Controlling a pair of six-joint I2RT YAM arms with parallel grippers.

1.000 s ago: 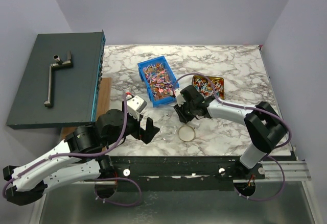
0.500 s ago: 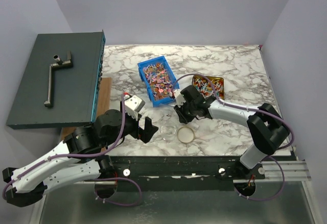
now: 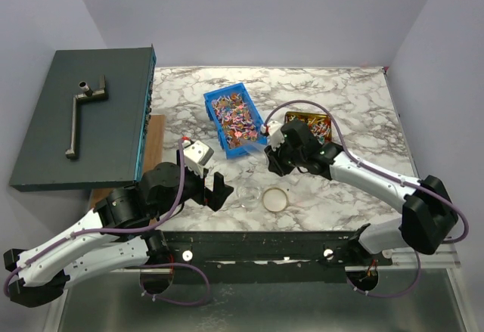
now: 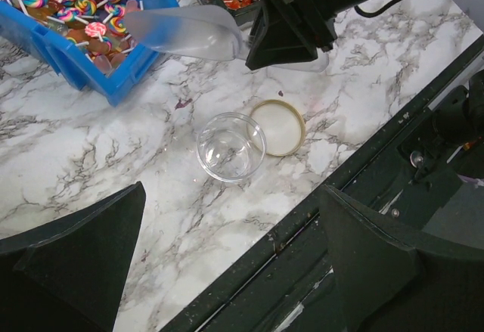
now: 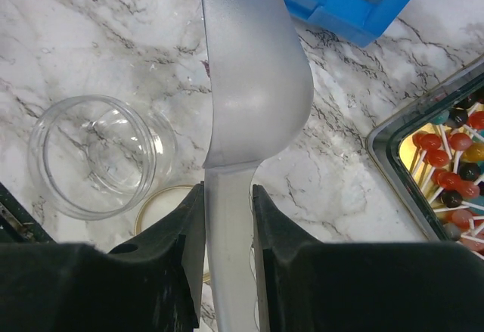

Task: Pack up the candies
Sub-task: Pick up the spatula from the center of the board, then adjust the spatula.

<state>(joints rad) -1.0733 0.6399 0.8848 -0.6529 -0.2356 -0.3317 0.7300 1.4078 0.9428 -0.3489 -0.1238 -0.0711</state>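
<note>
The candies (image 3: 234,116) fill a blue bin (image 3: 214,122) at the table's middle; they also show in the left wrist view (image 4: 68,7). My right gripper (image 3: 277,150) is shut on the handle of a translucent scoop (image 5: 253,82), which is empty. The scoop's mouth points at the bin's near corner (image 5: 355,10). A clear glass jar (image 4: 231,147) stands empty and open beside its round gold lid (image 3: 275,198), nearer to me than the scoop (image 4: 189,33). My left gripper (image 3: 213,191) is open and empty, hovering near the table's front edge (image 4: 232,188).
A dark tin tray (image 3: 295,114) of lollipops sits right of the blue bin, also in the right wrist view (image 5: 446,158). A large dark grey box (image 3: 83,116) with a metal handle stands at the left, a wooden board (image 3: 155,139) beside it.
My right arm has swung its elbow out to the right, and its gripper with the scoop has risen. My left gripper has barely moved.
</note>
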